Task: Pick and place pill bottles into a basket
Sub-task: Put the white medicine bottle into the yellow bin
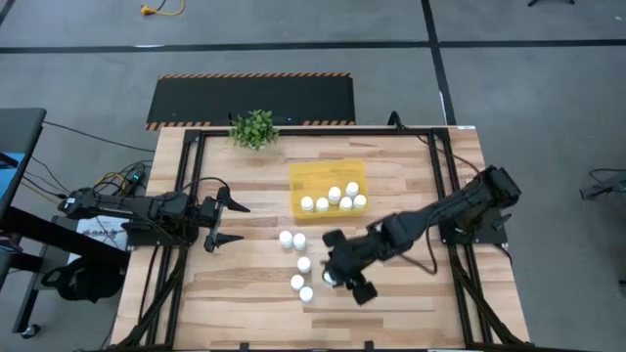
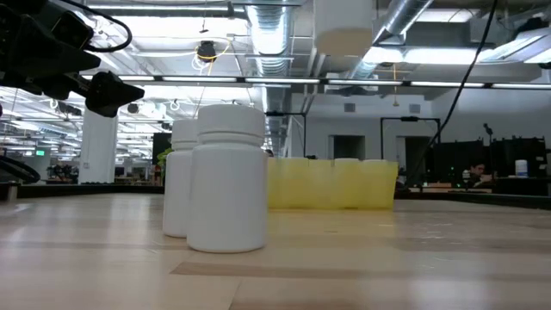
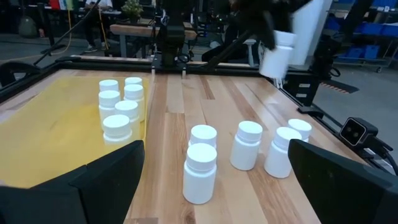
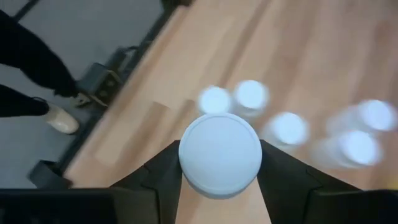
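The yellow tray (image 1: 318, 176) stands at the table's far middle with several white pill bottles (image 1: 334, 199) upright in it. Several more bottles (image 1: 301, 264) stand on the wood in front of it, and show in the left wrist view (image 3: 247, 145). My right gripper (image 1: 337, 277) is shut on one bottle (image 4: 220, 152) above the table, just right of the loose bottles. My left gripper (image 1: 241, 223) is open and empty at the table's left, its fingers pointing toward the loose bottles. My right gripper pinches the bottle at its cap end (image 4: 186, 163) between its two fingers (image 4: 163, 174), one on each side. The fingers come from above, pointing down. The bottle is lifted clear of the table, cap up and slightly tilted (image 3: 277, 57).
A small green potted plant (image 1: 254, 128) stands at the table's far edge, left of the tray. Bare wood lies along the near edge and at the near right. Dark frame rails (image 1: 440, 166) run along the table's sides.
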You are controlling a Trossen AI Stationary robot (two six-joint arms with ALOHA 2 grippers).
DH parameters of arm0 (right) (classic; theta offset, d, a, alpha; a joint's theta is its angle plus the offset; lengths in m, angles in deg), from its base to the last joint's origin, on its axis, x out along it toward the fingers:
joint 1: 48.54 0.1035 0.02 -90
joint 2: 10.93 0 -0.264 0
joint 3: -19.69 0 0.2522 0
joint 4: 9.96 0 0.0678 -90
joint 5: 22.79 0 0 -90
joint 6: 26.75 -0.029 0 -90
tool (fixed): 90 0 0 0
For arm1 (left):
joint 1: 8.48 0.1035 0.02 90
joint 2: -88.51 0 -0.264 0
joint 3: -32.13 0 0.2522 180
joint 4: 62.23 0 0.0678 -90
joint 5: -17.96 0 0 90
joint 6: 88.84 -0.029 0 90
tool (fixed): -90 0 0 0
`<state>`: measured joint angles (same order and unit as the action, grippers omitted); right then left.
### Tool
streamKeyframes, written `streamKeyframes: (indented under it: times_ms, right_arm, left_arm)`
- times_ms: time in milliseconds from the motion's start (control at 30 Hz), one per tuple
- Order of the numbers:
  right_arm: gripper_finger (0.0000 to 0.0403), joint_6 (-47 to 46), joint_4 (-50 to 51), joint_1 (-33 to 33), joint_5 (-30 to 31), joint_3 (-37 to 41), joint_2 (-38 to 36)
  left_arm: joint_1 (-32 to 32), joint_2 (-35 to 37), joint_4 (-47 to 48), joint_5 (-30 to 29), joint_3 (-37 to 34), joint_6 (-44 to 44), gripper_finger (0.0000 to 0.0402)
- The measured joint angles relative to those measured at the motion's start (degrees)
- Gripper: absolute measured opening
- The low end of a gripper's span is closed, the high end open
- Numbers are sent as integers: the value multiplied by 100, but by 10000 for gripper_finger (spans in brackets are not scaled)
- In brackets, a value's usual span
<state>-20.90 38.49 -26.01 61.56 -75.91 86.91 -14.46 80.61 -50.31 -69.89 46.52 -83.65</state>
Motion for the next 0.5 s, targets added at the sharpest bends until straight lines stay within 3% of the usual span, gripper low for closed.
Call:
streamKeyframes:
  times_ms: [500]
  right_arm:
    - [171,1293,466,-1972,-204,4,-421]
  left_arm:
    - [-1,1,0,1,2,-10,386]
